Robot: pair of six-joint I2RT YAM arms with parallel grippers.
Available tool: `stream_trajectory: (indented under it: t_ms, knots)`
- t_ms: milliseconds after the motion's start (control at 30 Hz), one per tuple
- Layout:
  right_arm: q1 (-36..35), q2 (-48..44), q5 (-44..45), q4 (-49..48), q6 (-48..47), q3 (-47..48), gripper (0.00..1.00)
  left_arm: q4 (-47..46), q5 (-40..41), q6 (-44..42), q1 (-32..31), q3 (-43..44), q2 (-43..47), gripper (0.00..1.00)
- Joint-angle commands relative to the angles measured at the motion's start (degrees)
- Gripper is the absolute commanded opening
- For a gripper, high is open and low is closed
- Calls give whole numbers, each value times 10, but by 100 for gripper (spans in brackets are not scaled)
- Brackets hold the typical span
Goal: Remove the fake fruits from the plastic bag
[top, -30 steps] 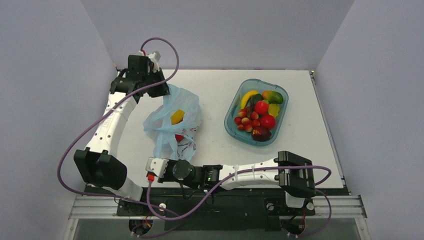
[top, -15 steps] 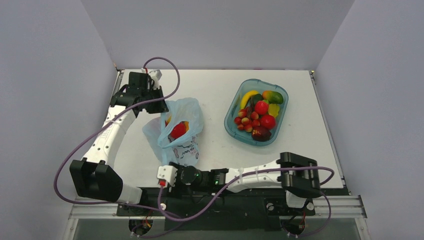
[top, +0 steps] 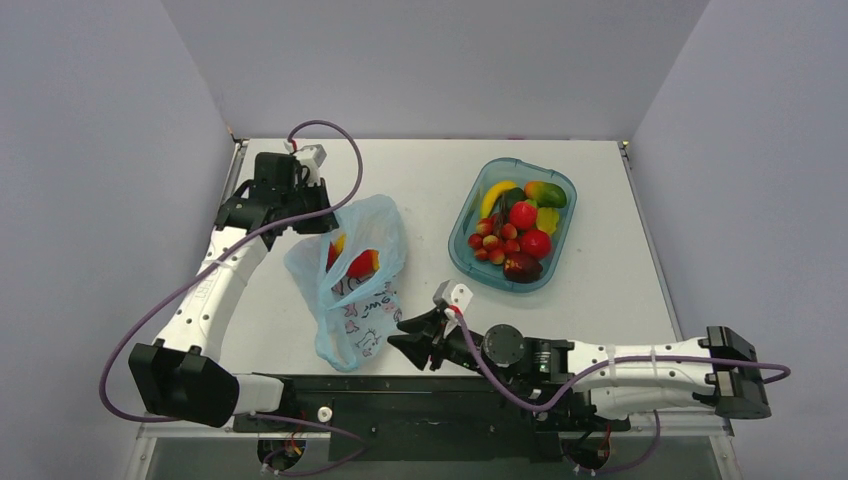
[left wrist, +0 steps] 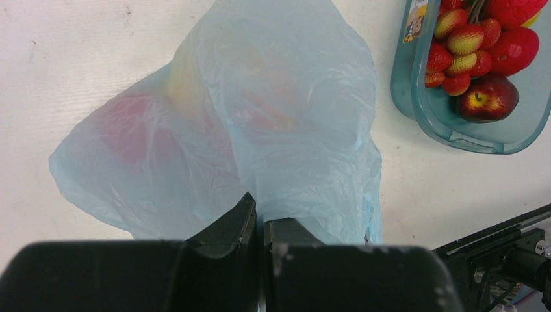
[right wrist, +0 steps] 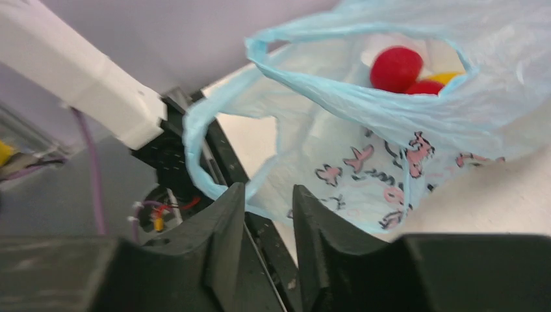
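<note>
Fake fruits (top: 356,264) tucked inside the plastic bag (top: 352,305), showing red and orange-yellow through its open mouth. From the right wrist view, a round red fruit (right wrist: 396,67) plain to see in that mouth, with a bit of yellow just beside it. Thin, crinkly, light-blue bag, with black-and-pink cartoon drawings on its near side. Lying on the left part of the white bench (top: 420,180). Pinched at its far end by the left pincer (top: 325,215), squeezed tight on a fold of the plastic.

Right pincer (top: 397,334) raised at the near edge of the bench, just beside the bag's near corner and pointing at it. Fingers (right wrist: 221,227) a little apart, gripping nothing, with the bag's loop edge right in front of the tips.

Well apart to the right, a teal tub (top: 458,255) full of other toy fruit: small red strawberries (top: 492,243), a dark red apple (top: 522,267), a banana (top: 493,196).
</note>
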State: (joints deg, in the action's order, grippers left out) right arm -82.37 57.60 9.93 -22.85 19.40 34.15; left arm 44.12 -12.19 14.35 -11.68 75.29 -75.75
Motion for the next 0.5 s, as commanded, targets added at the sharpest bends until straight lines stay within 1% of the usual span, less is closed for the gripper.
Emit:
stream_trajectory:
  t_ms: [0,33,67,133,233,267,300,333,367,400,433,467]
  knots:
    - [-11,59,98,-49,-29,-17,25,18,15,-1,-20,16,12,0]
    - [-15,89,114,-60,-45,-18,23,24,20,-2,-30,20,11,0]
    - [-18,104,123,-73,-52,-16,18,36,32,-3,-40,27,11,0]
    - [-27,155,142,-96,-76,-4,13,54,41,-5,-51,37,7,0]
    - [-34,244,159,-135,-88,27,13,71,44,-6,-62,44,6,0]
    - [-33,284,168,-167,-91,42,14,78,43,-1,-64,43,6,0]
    - [-33,304,194,-188,-93,51,16,83,42,9,-65,42,8,0]
    - [-33,341,222,-198,-97,72,18,86,41,14,-65,38,11,7]
    - [-32,358,233,-219,-99,84,20,89,40,23,-65,35,20,13]
    - [-30,388,249,-226,-107,105,20,91,38,26,-65,29,27,22]
    - [-30,401,260,-237,-111,116,23,93,36,33,-65,27,40,25]
    - [-30,418,287,-242,-115,131,23,97,37,35,-64,26,57,33]
